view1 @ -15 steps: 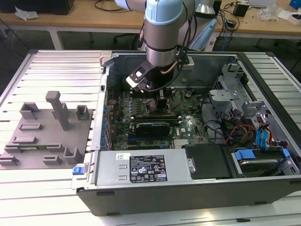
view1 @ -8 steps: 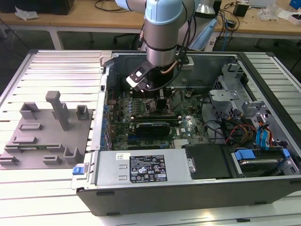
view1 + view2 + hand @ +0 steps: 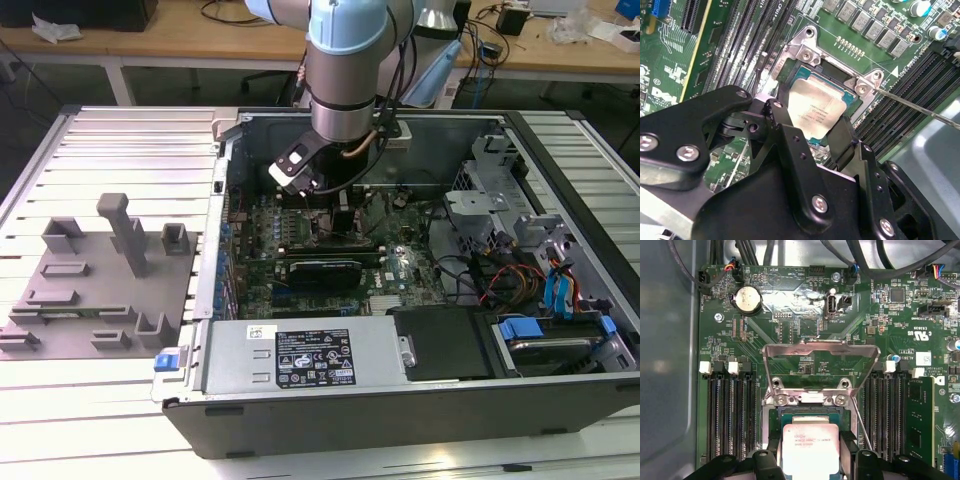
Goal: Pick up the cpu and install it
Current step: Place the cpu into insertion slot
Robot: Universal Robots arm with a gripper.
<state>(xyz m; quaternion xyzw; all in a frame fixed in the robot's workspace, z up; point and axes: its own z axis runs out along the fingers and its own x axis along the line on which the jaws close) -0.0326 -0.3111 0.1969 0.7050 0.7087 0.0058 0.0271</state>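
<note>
The cpu [image 3: 815, 107] is silver top up, right over the socket [image 3: 807, 412] on the motherboard [image 3: 880, 305]. The gripper [image 3: 810, 120] has it pinched, a black finger tight against each opposite edge. Fully seated? Can't tell. The metal load plate [image 3: 820, 357] stands flipped open just beyond, with memory slots [image 3: 732, 415] on both sides. All of it lies inside the open computer case [image 3: 400, 410] on the bench [image 3: 120, 150].

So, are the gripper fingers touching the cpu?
Touching. In the first wrist view, both fingers of the gripper sit flush against opposite edges of the cpu, no gap visible.
</note>
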